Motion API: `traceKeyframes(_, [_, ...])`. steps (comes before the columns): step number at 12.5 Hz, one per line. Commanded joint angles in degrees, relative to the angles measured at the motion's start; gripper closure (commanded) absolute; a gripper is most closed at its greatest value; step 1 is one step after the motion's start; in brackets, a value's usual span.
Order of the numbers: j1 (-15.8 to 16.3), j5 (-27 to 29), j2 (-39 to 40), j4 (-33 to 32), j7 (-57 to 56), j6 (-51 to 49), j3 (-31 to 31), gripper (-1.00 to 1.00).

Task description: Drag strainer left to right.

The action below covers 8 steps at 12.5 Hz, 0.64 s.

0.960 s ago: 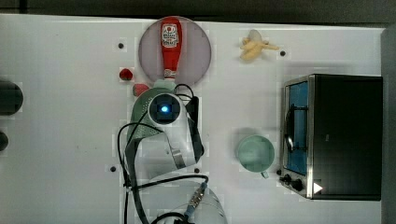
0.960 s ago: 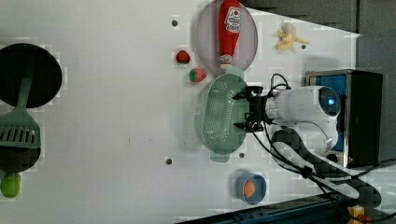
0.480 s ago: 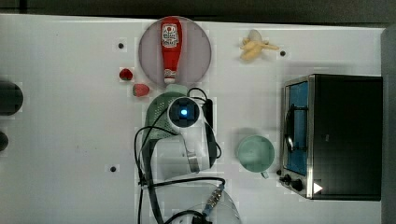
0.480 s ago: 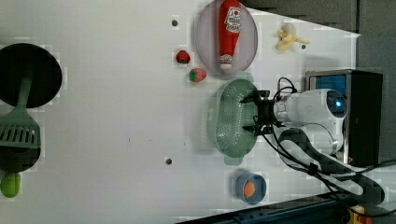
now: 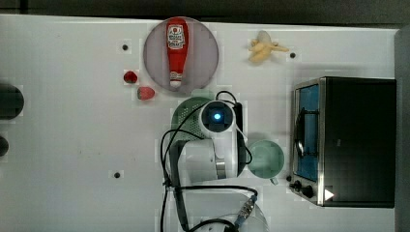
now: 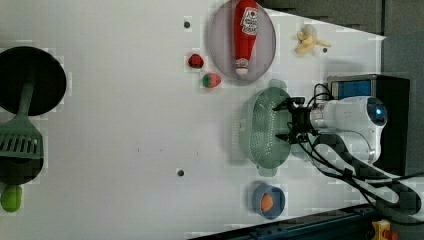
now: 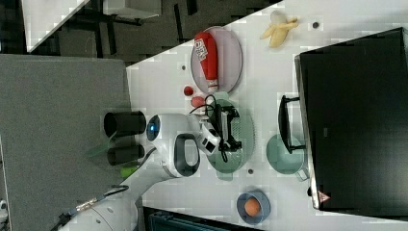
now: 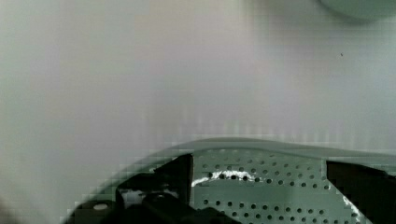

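Note:
The pale mint-green oval strainer [image 6: 264, 132] lies on the white table, just below the plate in the left view. In the top view the arm covers most of it, leaving its rim [image 5: 184, 121] showing. My gripper [image 6: 288, 122] is open, reaching down inside the bowl by the wall on the left view's right side. In the wrist view both dark fingers [image 8: 175, 175] stand wide apart over the holed bottom [image 8: 261, 191], with the rim just beyond them. The strainer [image 7: 243, 144] and gripper [image 7: 226, 127] also appear in the right view.
The round mint cup [image 5: 265, 159] sits close to the strainer on the top view's right, and the toaster oven [image 5: 348, 140] stands past it. A ketchup bottle [image 5: 176, 48] lies on a plate beside two strawberries [image 5: 145, 93]. Also here are a banana [image 5: 263, 48], a blue bowl [image 6: 268, 201] and a spatula [image 6: 20, 142].
The arm and the strainer have slid together toward the top view's right, away from the strawberries and closer to the cup. The fingers have stayed spread inside the bowl.

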Motion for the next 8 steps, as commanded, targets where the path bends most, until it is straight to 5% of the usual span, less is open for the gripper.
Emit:
traceKeyframes(1, [-1.33,-0.78,-1.57,-0.09,-5.32,0.75,-1.34,-1.00])
traceKeyframes(8, [-1.73,-0.67,-1.57,-0.17,-7.73,0.98,-5.38,-1.00])
